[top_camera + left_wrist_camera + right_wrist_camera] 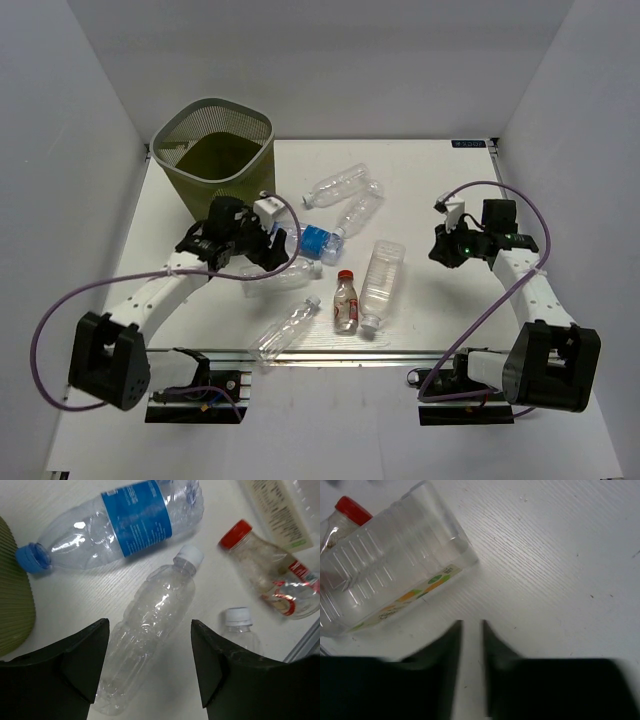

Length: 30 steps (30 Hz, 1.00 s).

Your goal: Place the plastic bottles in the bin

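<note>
Here, the left fingers (80, 665) stand apart low in the wrist view, framing a clear white-capped bottle (152, 620) that lies on the tabletop (65, 600) — best to drop squarely over its ribbed middle and close gently, since the thin wall could squirt free. The right fingers (447, 655) are slightly open on nothing, beside a large bottle (395, 565). Farther off lies a blue-labelled bottle (135, 520); the bin (190, 185) stands at the overhead view's upper left. Tabletop matte white — plain white walls (80, 150) around.
</note>
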Each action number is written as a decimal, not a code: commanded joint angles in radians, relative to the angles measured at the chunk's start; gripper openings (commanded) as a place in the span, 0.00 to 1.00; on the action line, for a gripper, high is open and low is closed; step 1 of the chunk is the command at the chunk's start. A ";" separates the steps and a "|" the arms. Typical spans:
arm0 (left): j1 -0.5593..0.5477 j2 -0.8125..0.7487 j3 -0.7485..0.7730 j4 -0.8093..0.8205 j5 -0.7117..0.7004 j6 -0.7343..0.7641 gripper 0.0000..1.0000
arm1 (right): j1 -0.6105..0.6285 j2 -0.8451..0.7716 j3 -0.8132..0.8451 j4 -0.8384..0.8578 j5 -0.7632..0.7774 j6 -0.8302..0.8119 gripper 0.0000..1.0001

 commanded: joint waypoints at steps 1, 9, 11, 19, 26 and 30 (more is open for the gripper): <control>-0.046 0.058 0.035 -0.068 -0.061 0.142 0.76 | 0.002 -0.031 -0.002 -0.017 -0.080 -0.056 0.51; -0.138 0.224 0.071 -0.101 -0.136 0.220 0.73 | 0.001 -0.013 0.031 0.009 -0.069 -0.011 0.90; -0.157 0.265 0.081 -0.101 -0.162 0.231 0.72 | 0.001 -0.006 0.041 0.004 -0.074 0.002 0.90; -0.223 0.408 0.090 -0.122 -0.272 0.250 0.51 | 0.005 0.023 0.089 -0.031 -0.193 0.062 0.90; -0.253 0.431 0.090 -0.137 -0.285 0.228 0.67 | 0.031 0.109 0.175 -0.336 -0.418 -0.057 0.90; -0.273 0.452 0.090 -0.137 -0.285 0.228 0.70 | 0.045 0.099 0.179 -0.309 -0.404 -0.034 0.90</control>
